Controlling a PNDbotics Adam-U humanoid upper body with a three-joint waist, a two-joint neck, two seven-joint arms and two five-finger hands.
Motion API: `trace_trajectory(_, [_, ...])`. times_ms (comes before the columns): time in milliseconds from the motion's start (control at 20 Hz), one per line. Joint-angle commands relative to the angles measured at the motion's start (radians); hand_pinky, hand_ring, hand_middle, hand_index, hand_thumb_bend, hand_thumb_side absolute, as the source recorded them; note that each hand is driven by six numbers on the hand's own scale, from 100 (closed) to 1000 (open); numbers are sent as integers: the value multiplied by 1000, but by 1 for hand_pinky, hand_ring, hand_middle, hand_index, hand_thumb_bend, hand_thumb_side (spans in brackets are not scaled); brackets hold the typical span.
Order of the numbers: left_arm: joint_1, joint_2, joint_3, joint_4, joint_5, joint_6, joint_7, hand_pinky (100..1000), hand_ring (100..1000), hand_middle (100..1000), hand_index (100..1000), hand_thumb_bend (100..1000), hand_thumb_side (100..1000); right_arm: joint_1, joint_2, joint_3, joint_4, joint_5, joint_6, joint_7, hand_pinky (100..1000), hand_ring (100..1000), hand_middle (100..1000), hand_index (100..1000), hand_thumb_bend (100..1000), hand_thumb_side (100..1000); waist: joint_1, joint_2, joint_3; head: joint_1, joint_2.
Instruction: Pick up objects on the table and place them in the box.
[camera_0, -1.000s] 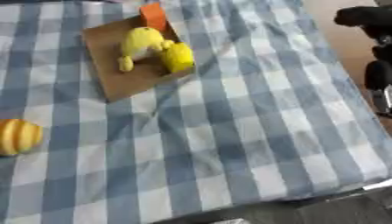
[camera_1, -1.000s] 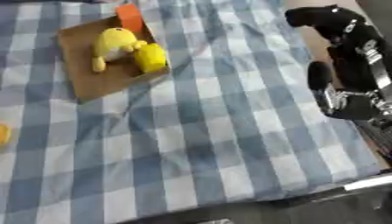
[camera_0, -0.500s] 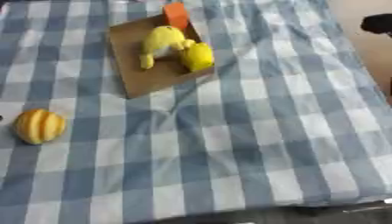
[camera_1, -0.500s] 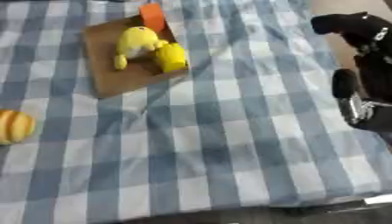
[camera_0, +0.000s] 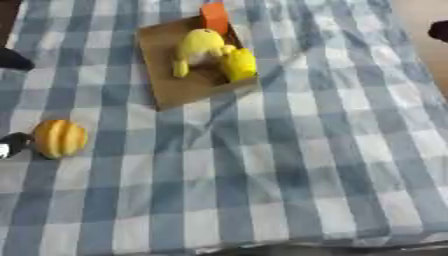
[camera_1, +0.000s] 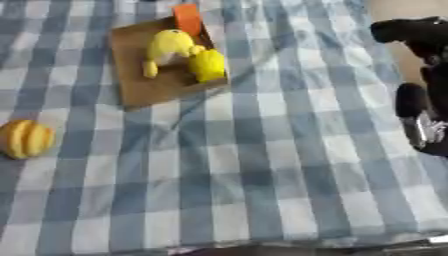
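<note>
- We see a shallow brown box (camera_0: 175, 87) lying askew, holding a yellow stuffed toy (camera_0: 197, 47), a lemon (camera_0: 239, 65) and an orange block (camera_0: 214, 11).
- A ribbed orange bread roll (camera_0: 59, 138) lies well apart, left.

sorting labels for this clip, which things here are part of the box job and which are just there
Part of the job:
- box, flat brown, holding yellow toys and an orange block
- orange ribbed bread roll, still on the cloth

Just there:
- blue checked tablecloth
- robot's right arm at the right edge

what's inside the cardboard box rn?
The box holds a yellow toy, a second yellow piece against it, and an orange item at the far edge. Anything beneath them is hidden.
</note>
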Motion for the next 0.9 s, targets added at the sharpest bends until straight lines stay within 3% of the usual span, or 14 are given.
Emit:
trace_trajectory(50, [-31,24,-17,-9,-16,3,-39,948,856,789,889,456,489,-12,-15,-3,-15,-12,5,9,828,835,732,859,100,470,3,-12,-3,0,-1])
trace_trajectory(350, [-64,8,-67,-9,-44,35,-99,944,865,822,908,393,404,-16,-7,-1,-15,-19,15,22,829,831,727,858,100,470,8,-6,-14,-3,-7])
trace_trajectory(550, [-73,-3,-89,-9,-76,71,-120,936,874,851,938,303,330,-19,-1,1,-15,-24,24,29,830,829,724,857,100,470,11,-3,-20,-5,-13])
trace_trajectory(900, [-76,-12,-122,-9,-141,160,-151,927,881,865,938,284,310,-28,4,1,-15,-42,33,43,830,827,720,857,100,470,13,-1,-29,9,-17])
